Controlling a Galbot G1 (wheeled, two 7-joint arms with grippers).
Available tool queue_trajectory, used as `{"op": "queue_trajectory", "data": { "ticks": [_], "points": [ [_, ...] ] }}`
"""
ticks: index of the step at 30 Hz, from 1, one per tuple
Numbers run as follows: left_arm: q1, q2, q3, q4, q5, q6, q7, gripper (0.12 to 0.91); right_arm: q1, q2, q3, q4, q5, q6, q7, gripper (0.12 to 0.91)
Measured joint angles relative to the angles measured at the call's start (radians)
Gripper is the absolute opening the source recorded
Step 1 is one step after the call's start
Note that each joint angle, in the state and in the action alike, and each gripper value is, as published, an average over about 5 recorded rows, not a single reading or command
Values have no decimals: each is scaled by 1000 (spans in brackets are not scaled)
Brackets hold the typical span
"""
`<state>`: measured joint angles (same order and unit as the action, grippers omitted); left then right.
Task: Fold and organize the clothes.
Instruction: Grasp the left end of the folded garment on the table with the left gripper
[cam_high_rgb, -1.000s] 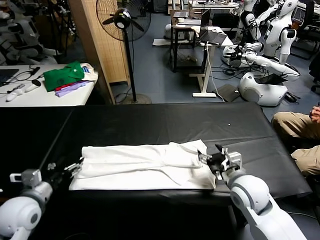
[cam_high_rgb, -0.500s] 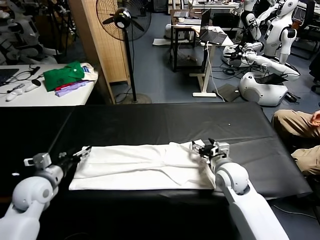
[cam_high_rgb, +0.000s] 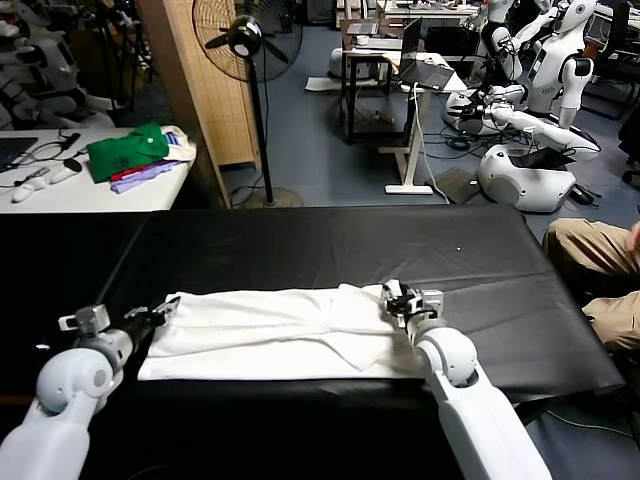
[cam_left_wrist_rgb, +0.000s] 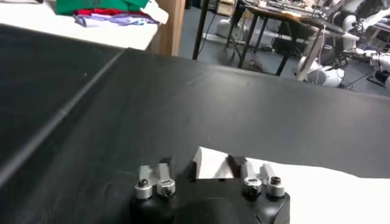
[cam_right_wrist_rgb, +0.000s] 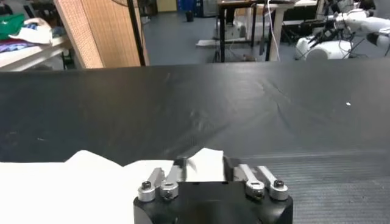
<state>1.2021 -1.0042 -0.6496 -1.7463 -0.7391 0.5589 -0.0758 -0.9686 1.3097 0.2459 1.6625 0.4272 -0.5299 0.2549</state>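
Note:
The clothes, a white T-shirt (cam_high_rgb: 280, 335), lie folded into a long strip across the near part of the black table (cam_high_rgb: 300, 240). My left gripper (cam_high_rgb: 168, 305) is at the strip's far left corner. In the left wrist view the left gripper (cam_left_wrist_rgb: 201, 168) has a peak of the white T-shirt (cam_left_wrist_rgb: 213, 164) between its open fingers. My right gripper (cam_high_rgb: 392, 297) is at the far right corner. In the right wrist view the right gripper (cam_right_wrist_rgb: 204, 166) is closing on a flap of the T-shirt (cam_right_wrist_rgb: 204, 164), whose cloth spreads out to one side (cam_right_wrist_rgb: 61, 182).
A white side table at the far left holds a green garment (cam_high_rgb: 128, 150) on purple cloth. A standing fan (cam_high_rgb: 245, 40) and a wooden panel stand behind the table. A seated person's legs (cam_high_rgb: 590, 250) are at the right edge. Other robots and desks fill the background.
Both grippers have moved in from the strip's ends onto its far corners and begun to close on the cloth. The right corner of the shirt is drawn inward.

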Motion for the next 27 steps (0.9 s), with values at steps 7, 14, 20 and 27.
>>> {"op": "queue_trajectory", "data": {
  "ticks": [7, 14, 20, 27],
  "points": [
    [20, -24, 16, -4, 206, -94, 6, 128, -36, 25, -15, 19, -58, 41, 90, 137],
    [33, -27, 9, -23, 268, -114, 19, 127, -66, 10, 1, 62, -59, 38, 54, 152],
    [52, -14, -14, -47, 246, -115, 21, 266, -101, -32, 33, 134, -53, 35, 11, 406],
    [99, 6, -60, -90, 139, -88, 18, 660, -157, -84, 75, 250, -23, 24, -7, 751]
  ]
}}
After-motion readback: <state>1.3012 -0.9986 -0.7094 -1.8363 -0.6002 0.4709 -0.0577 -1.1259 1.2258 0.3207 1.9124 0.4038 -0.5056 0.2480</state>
